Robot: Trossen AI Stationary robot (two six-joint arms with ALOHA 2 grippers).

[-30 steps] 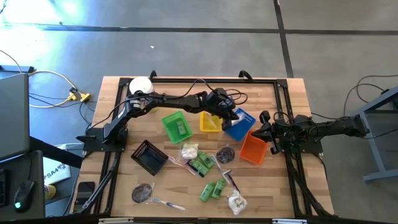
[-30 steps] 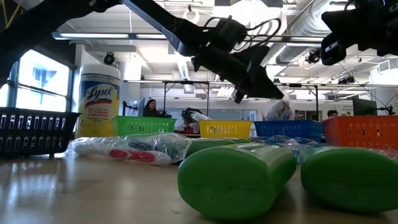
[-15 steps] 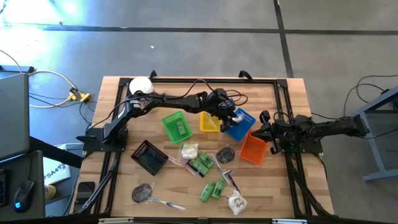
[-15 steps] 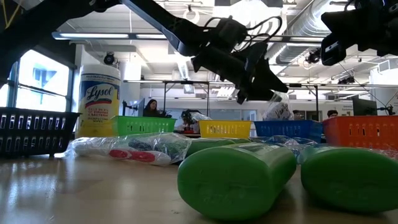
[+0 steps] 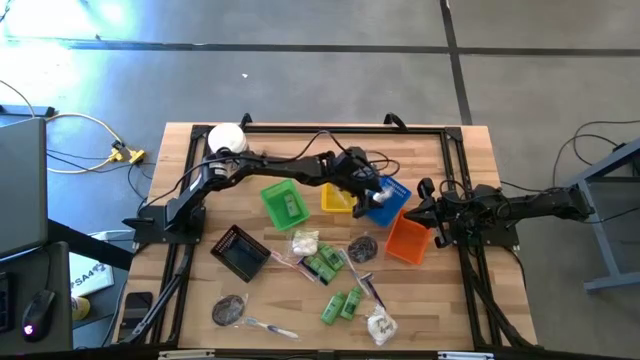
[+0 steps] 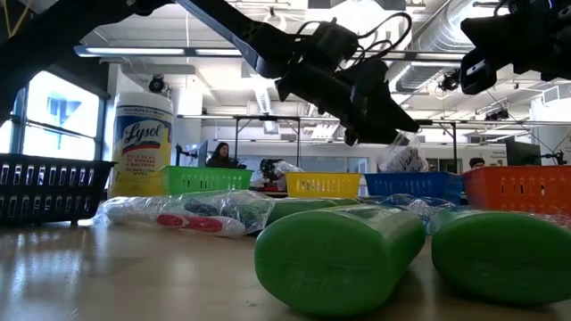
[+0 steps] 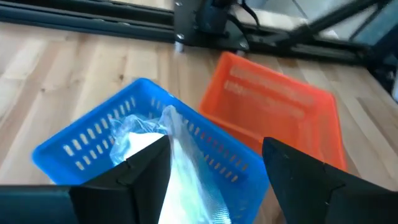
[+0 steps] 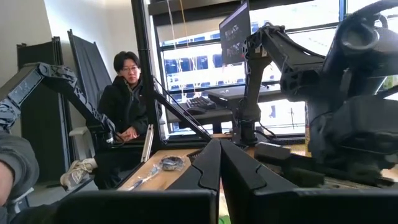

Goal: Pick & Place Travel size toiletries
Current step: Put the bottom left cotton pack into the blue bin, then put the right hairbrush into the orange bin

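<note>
My left gripper (image 7: 211,168) hovers open just above the blue tray (image 5: 396,187), which sits between the yellow tray and the orange tray. A clear-wrapped white packet (image 7: 163,163) stands in the blue tray, its upper end between the spread fingers; in the low view the packet (image 6: 406,159) pokes up over the tray's rim (image 6: 419,185). More travel size toiletries lie loose on the wood: green tubes (image 5: 340,303), dark round sachets (image 5: 361,247) and white packets (image 5: 380,325). My right gripper (image 5: 418,212) waits shut at the table's right side, behind the orange tray. My left gripper comes at the packet slanting down from the table's left. The wrap's upper edge (image 7: 169,134) lies beside the inner side of one finger (image 7: 140,171); whether they touch I cannot tell. The packet's lower part sits inside the blue tray.
Along the middle stand a green tray (image 5: 284,203), a yellow tray (image 5: 338,198) and an orange tray (image 5: 407,238); a black tray (image 5: 240,252) lies nearer left. A large white jar (image 5: 226,137) stands at the far left corner. People sit in the room beyond the table.
My left gripper has opened above the blue tray and let go of the white packet. The packet, which hung from its shut fingertips, now rests in the tray with its top sticking up between the fingers.
</note>
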